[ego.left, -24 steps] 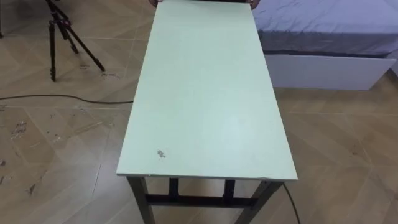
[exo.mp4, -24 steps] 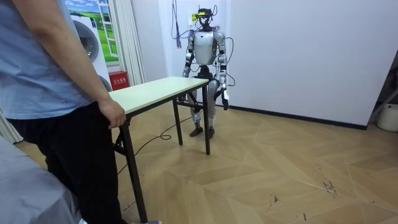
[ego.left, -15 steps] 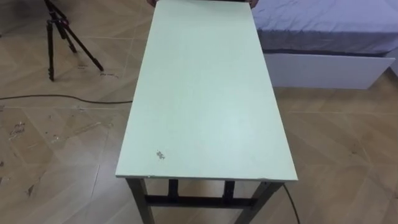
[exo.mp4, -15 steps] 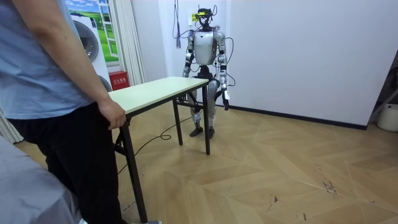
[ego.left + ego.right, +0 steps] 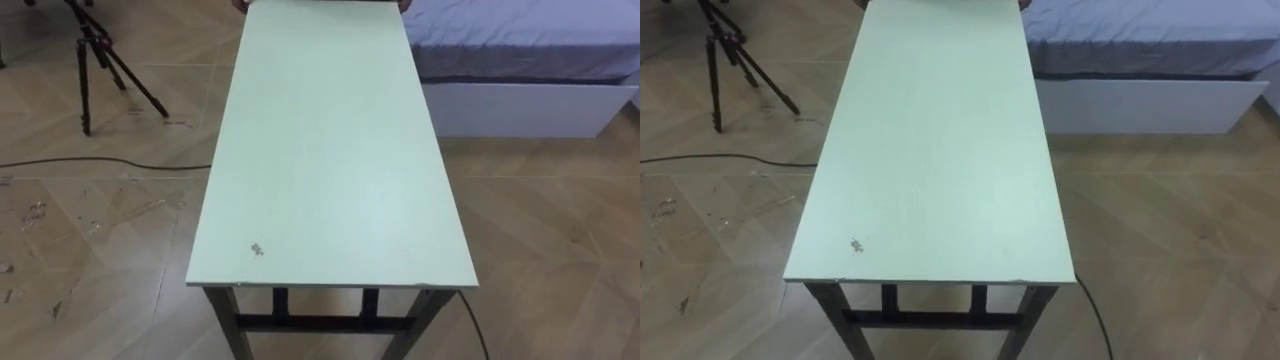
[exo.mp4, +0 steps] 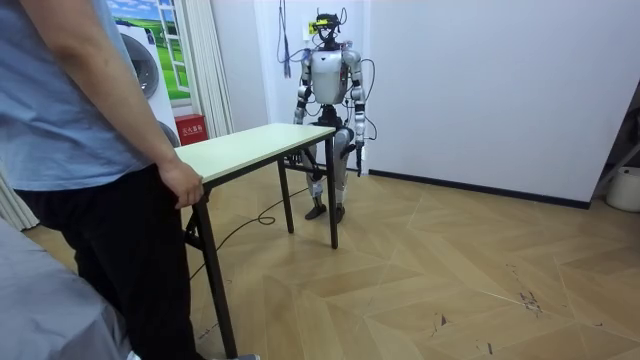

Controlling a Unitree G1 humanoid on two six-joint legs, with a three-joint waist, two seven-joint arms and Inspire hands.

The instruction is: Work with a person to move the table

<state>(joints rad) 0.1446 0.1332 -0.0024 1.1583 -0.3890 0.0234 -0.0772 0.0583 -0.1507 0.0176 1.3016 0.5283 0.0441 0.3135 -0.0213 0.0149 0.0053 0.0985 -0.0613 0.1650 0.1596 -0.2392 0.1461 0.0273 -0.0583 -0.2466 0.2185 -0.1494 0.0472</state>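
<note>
A long pale green table (image 5: 335,150) on dark legs stretches away from me, its near short edge just below me. At its far end a person's hands (image 5: 404,5) hold the two corners. In the room view the person (image 6: 90,150) stands at the near end with a hand (image 6: 183,186) on the table (image 6: 250,148). I stand upright at the far end. My left hand (image 6: 357,153) hangs by my thigh, off the table. My right arm (image 6: 299,108) hangs down behind the table's corner.
A black tripod (image 5: 95,55) stands on the floor left of the table, with a dark cable (image 5: 100,160) lying near it. A bed (image 5: 520,60) is close on the right. In the room view a washing machine (image 6: 140,60) and a red box (image 6: 190,128) are by the wall.
My left hand has swung slightly up and inward by my thigh. The eye view has shifted a little; the table and the person stay put.
</note>
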